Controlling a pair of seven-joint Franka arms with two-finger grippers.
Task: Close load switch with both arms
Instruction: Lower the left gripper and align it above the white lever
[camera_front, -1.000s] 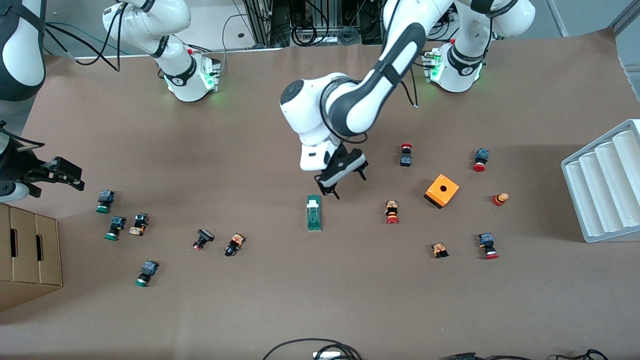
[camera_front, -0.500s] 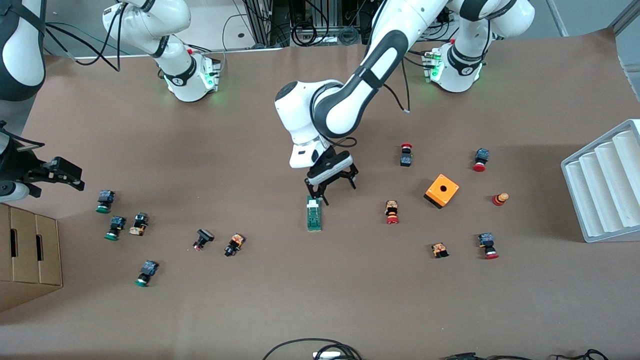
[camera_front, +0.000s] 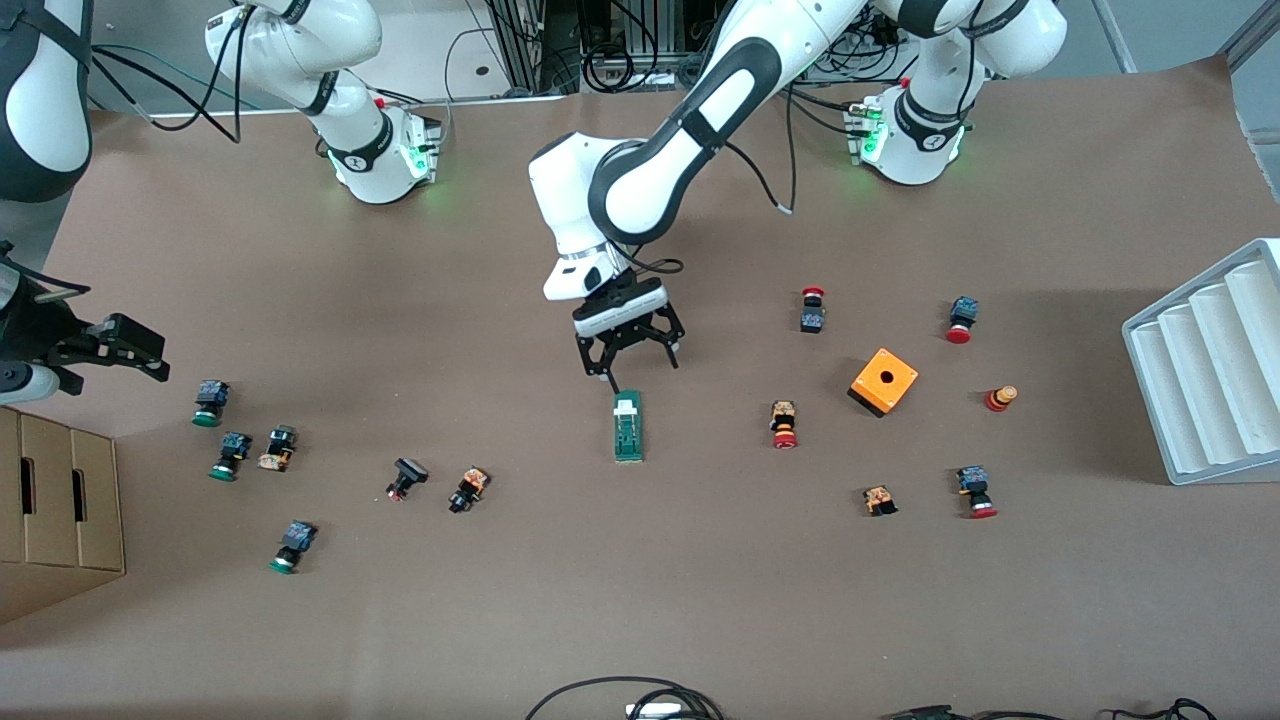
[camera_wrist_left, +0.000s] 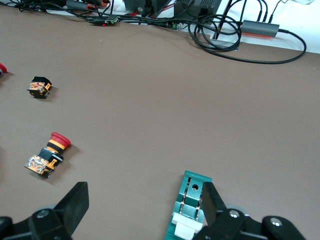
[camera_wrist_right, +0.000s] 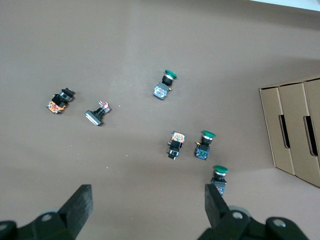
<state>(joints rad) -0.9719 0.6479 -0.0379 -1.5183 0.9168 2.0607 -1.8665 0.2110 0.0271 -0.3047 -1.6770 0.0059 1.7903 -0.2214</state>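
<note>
Front view: since the earlier pictures my left hand (camera_front: 629, 366) has swung toward the frame's left and squared up; it now hangs just above the upper end of the load switch (camera_front: 628, 426), where a second ago it stood off toward the switch's upper right, tilted. Its fingers are spread wide and grip nothing. The load switch has not shifted: it lies flat on the desk (camera_front: 640, 600) at the centre of the frame, long axis running top to bottom, its white tab (camera_front: 626, 406) at the upper end, pointing toward my bases. My right hand (camera_front: 110, 345) waits at the left edge of the frame, unchanged, fingers spread and empty, over the bare desk above the cardboard box (camera_front: 55, 505). The orange box (camera_front: 884, 381) sits right of centre, well apart from the switch, with a red-capped button (camera_front: 783, 424) between them.

Left wrist view: the load switch (camera_wrist_left: 189, 212) appears at the bottom centre, its white tab (camera_wrist_left: 184, 226) at the lower edge, touching or just beside one finger (camera_wrist_left: 214, 206); I cannot tell which. The other finger (camera_wrist_left: 75, 202) stands well apart at the lower left.

Right wrist view: my right hand (camera_wrist_right: 147, 210) shows both fingers spread at the bottom edge, over a scatter of green-capped buttons (camera_wrist_right: 205, 145).
</note>
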